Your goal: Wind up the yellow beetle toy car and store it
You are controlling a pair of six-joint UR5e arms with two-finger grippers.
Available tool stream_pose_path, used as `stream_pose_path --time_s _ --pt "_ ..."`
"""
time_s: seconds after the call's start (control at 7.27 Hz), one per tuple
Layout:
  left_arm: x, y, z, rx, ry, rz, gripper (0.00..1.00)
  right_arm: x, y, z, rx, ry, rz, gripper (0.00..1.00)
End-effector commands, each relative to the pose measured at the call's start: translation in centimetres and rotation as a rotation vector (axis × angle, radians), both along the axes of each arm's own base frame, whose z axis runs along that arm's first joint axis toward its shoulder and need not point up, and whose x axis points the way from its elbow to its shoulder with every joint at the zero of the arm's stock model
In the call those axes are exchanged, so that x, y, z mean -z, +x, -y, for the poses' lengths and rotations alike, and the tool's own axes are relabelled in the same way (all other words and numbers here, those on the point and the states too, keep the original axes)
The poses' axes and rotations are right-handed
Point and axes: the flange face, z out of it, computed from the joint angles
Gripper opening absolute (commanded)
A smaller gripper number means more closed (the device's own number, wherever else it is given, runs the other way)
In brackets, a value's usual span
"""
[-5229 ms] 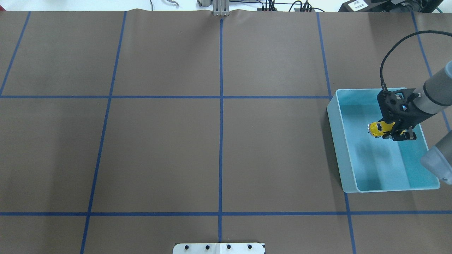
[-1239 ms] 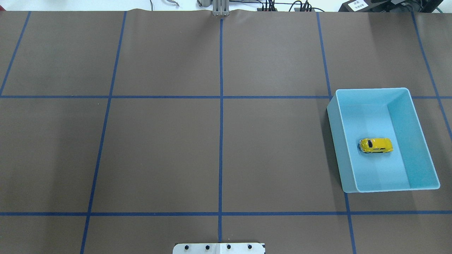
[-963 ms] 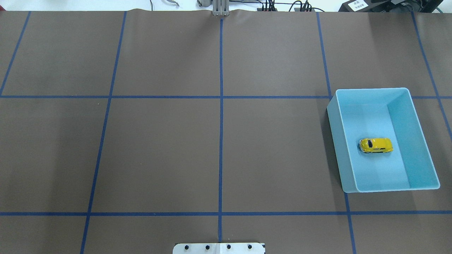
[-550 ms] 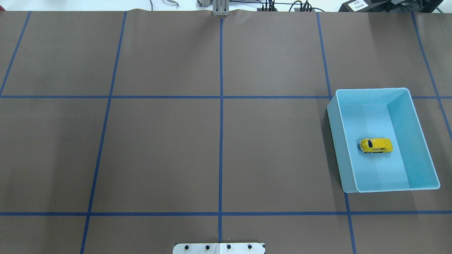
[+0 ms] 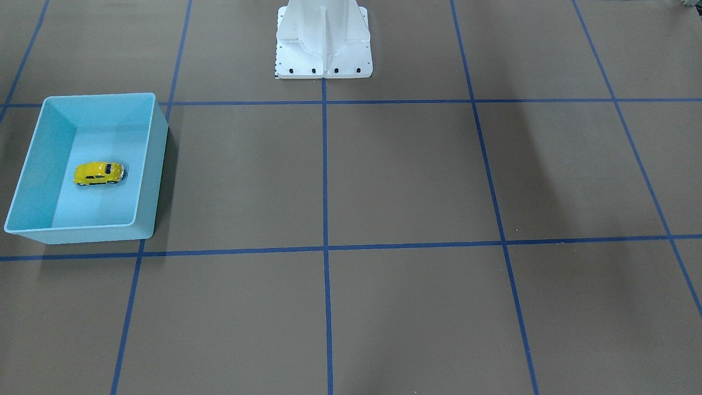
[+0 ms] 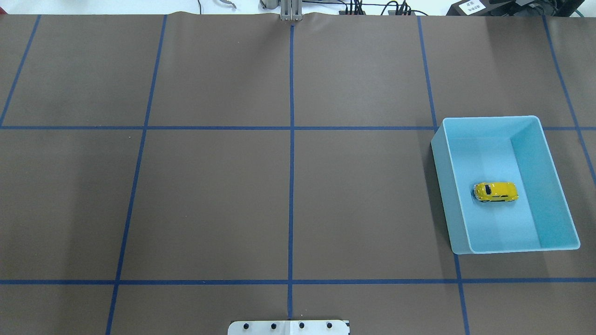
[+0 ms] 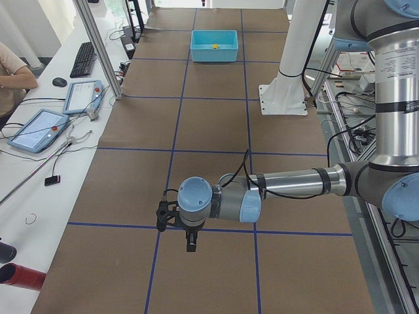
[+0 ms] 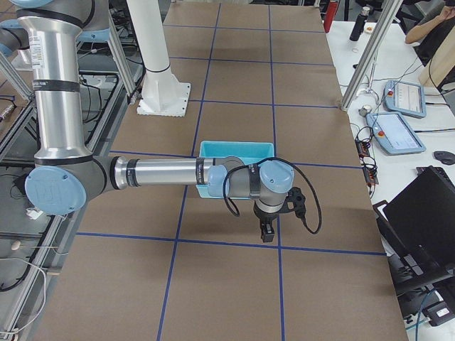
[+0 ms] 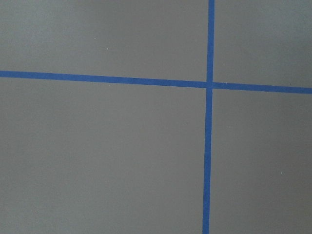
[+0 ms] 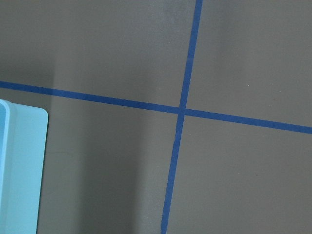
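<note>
You have the yellow beetle toy car (image 6: 496, 191) on its wheels mid-floor in the light blue bin (image 6: 489, 117), clear of every wall; left gripper (image 7: 190, 242) and right gripper (image 8: 266, 231) hang outside the bin, opening cannot be told; park both without nudging the bin

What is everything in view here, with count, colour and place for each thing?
yellow beetle toy car: one, bright yellow, on the bin's floor, touching no wall
light blue bin: one, light blue, on the table's right half
table: one, brown cover
blue tape lines: several, blue, a grid across the table
pedestal: one, white, at the robot's edge of the table
keyboard: one, black, side desk
pendants: two, grey-blue, side desk
person: one, forearm at the side desk
left arm, left gripper: one each, grey and black, over the table's left end, open or shut unclear
right arm, right gripper: one each, grey and black, just outside the bin, open or shut unclear
</note>
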Motion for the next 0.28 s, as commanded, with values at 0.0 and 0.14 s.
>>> stream_pose_path --time_s 0.0,0.14 --pt "0.01 0.0 0.01 0.001 -0.001 0.0 1.0 -0.01 -0.01 -0.01 0.0 0.0 0.002 0.99" --pt "0.01 0.0 0.01 0.001 -0.001 0.0 1.0 -0.03 -0.01 -0.02 -0.001 -0.003 0.002 0.99"
